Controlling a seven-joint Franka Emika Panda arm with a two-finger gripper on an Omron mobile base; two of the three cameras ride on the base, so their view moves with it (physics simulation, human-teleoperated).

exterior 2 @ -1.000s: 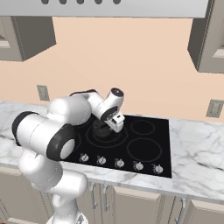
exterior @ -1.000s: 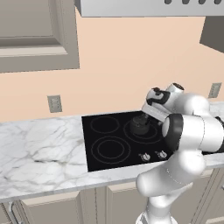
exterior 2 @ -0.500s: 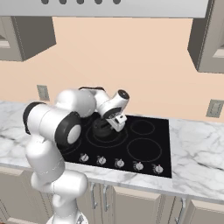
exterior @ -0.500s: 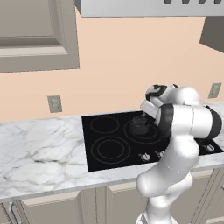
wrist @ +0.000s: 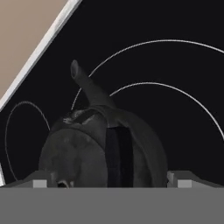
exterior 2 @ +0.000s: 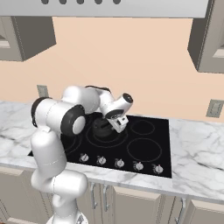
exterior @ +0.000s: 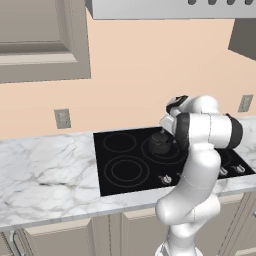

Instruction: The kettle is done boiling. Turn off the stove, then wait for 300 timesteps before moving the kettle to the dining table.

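Over the last second the arm has raised its elbow while the gripper [exterior 2: 119, 124] stays over the kettle [wrist: 103, 146], so the lift looks imminent. Its fingers stand wide apart, straddling the arched handle, holding nothing. The kettle sits just below, on a burner ring of the stove [exterior: 125, 167].

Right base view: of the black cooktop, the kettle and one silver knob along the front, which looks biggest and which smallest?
1. Cooktop, by far the largest.
2. Kettle, partly hidden behind the arm.
3. Knob, smallest, though it sits nearer the camera.
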